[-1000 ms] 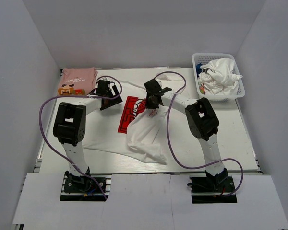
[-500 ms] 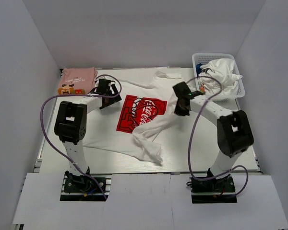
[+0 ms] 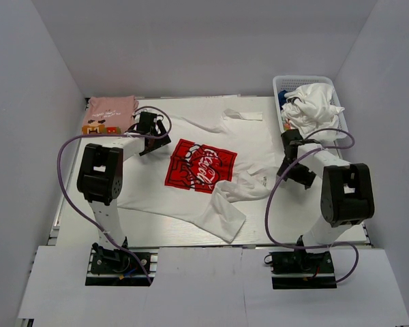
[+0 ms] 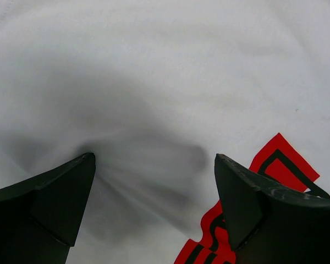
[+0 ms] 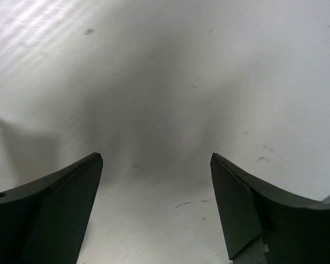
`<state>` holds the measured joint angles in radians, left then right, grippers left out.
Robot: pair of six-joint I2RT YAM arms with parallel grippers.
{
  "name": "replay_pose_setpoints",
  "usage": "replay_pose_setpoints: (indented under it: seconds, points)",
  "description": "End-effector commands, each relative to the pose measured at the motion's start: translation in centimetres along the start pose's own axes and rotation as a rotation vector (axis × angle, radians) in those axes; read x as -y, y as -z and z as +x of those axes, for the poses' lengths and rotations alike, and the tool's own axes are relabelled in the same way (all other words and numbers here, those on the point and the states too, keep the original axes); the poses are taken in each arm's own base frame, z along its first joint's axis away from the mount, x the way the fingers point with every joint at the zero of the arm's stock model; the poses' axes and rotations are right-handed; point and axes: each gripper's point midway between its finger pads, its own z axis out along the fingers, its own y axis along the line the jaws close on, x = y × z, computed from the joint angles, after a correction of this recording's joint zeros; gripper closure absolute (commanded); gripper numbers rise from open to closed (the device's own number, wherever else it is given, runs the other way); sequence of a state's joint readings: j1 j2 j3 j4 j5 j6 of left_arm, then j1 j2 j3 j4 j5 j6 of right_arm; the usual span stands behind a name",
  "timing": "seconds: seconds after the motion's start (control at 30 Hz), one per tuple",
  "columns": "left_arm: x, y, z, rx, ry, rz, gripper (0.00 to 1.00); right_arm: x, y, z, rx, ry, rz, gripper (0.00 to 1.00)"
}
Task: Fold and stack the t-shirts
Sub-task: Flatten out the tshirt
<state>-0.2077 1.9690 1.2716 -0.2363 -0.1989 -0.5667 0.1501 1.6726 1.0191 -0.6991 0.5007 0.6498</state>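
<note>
One white t-shirt (image 3: 221,212) shows a Coca-Cola print (image 3: 200,167).

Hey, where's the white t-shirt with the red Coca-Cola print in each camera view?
Top external: the white cotton t-shirt with a red square Coca-Cola print lies spread across the middle of the table.
Left wrist: its cloth fills the picture beneath the open left tool.
Right wrist: not in it; only bare table beneath the open right tool.
Shared landmark: the red print, at the lower right in the left wrist view.
</note>
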Motion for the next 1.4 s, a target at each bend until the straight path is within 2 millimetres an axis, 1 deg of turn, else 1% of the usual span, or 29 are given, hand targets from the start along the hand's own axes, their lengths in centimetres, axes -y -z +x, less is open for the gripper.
replay_pose_setpoints:
  seconds: [0.0,0.03,0.07,0.17,0.23,0.27,0.33,0.37,0.5,0.53,0.57,0.6,0.7,0.73,0.77,0.87,0.9,0.93,0.97,1.0,1.03,1.1,1.13,1.17,1.23,1.27,1.3,1.33,1.37]
  points:
    - [-3.7,-0.2,4.3,-0.152,-0.021,-0.113,0.00,-2.2,4.6,-5.0,0.196,0.023,-0.174,0.10]
    - [-3.3,0.1,4.0,-0.147,-0.018,-0.099,0.00,-3.5,5.5,-4.7,0.187,0.062,-0.257,0.10]
    - [-2.8,0.0,3.5,-0.136,-0.013,-0.079,0.00,-4.1,6.6,-5.7,0.235,0.079,-0.309,0.10]
    - [-1.6,0.8,2.0,-0.098,-0.021,-0.048,0.00,-8.7,9.8,-5.4,0.273,0.188,-0.529,0.10]
    - [-0.6,1.6,0.8,-0.067,-0.044,-0.021,0.00,-10.8,9.9,-5.5,0.286,0.232,-0.576,0.10]
    - [1.0,2.4,0.0,-0.051,-0.057,0.042,0.00,-12.2,11.2,-5.7,0.314,0.284,-0.607,0.10]
    - [3.0,2.9,-1.0,-0.027,-0.072,0.140,0.00,-13.4,10.1,-5.6,0.296,0.299,-0.592,0.10]
    - [3.8,3.1,-0.9,-0.034,-0.082,0.189,0.00,-14.9,10.6,-6.6,0.303,0.300,-0.606,0.10]
    - [4.7,3.4,-2.0,-0.010,-0.088,0.221,0.00,-17.3,6.9,-6.7,0.224,0.266,-0.563,0.10]
    - [5.0,3.1,-2.4,0.000,-0.086,0.227,0.00,-17.5,6.6,-7.2,0.228,0.261,-0.554,0.10]
    - [5.1,2.8,-2.5,0.002,-0.097,0.227,0.00,-18.2,7.5,-8.6,0.245,0.253,-0.564,0.10]
    - [5.1,2.8,-2.5,0.002,-0.097,0.227,0.00,-18.8,5.4,-7.8,0.203,0.275,-0.538,0.10]
    - [5.5,1.4,-2.6,0.000,-0.107,0.225,0.00,-20.4,3.5,-8.0,0.163,0.289,-0.548,0.10]
    - [5.6,1.3,-2.7,-0.003,-0.107,0.224,0.00,-20.9,3.6,-8.5,0.164,0.281,-0.561,0.10]
    - [5.3,0.4,-1.9,-0.024,-0.110,0.212,0.00,-21.1,1.6,-7.4,0.116,0.297,-0.543,0.10]
    - [4.2,-0.3,-2.2,-0.036,-0.060,0.166,0.00,-22.3,0.2,-8.1,0.082,0.289,-0.577,0.10]
    - [4.1,-0.3,-2.3,-0.033,-0.048,0.157,0.00,-22.7,-1.8,-6.7,0.021,0.311,-0.561,0.10]
    - [3.8,-0.6,-2.3,-0.020,-0.047,0.144,0.00,-23.3,-1.3,-8.8,0.046,0.288,-0.576,0.10]
    - [3.4,-0.7,-1.9,-0.023,-0.048,0.129,0.00,-23.6,-1.4,-9.1,0.042,0.291,-0.582,0.10]
    - [3.0,-0.8,-2.1,-0.011,-0.047,0.108,0.00,-24.4,-2.8,-8.9,0.009,0.299,-0.586,0.10]
    - [3.0,-0.8,-2.1,-0.011,-0.047,0.108,0.00,-25.2,-2.3,-10.5,0.044,0.303,-0.608,0.10]
    - [3.2,-0.9,-3.1,0.005,-0.055,0.094,0.00,-26.2,-3.1,-10.3,0.010,0.313,-0.635,0.10]
    - [2.9,-0.8,-3.5,0.016,-0.055,0.074,0.00,-27.8,-2.0,-13.3,0.070,0.292,-0.681,0.10]
    - [2.6,-1.1,-3.3,0.005,-0.058,0.054,0.00,-28.2,-2.8,-13.5,0.075,0.314,-0.685,0.10]
    - [2.6,-1.4,-3.5,0.007,-0.058,0.044,0.00,-29.7,-0.4,-16.8,0.165,0.327,-0.746,0.10]
    - [2.9,-1.2,-4.1,0.020,-0.055,0.051,0.00,-30.2,0.4,-17.1,0.198,0.372,-0.763,0.10]
    - [2.8,-1.3,-3.9,0.007,-0.058,0.044,0.00,-30.6,2.0,-18.0,0.248,0.406,-0.784,0.10]
    - [2.8,-1.3,-3.9,0.007,-0.058,0.044,0.00,-30.3,5.5,-19.4,0.323,0.419,-0.800,0.10]
    - [2.9,-0.8,-4.2,0.011,-0.057,0.046,0.00,-30.7,6.6,-18.3,0.351,0.476,-0.785,0.10]
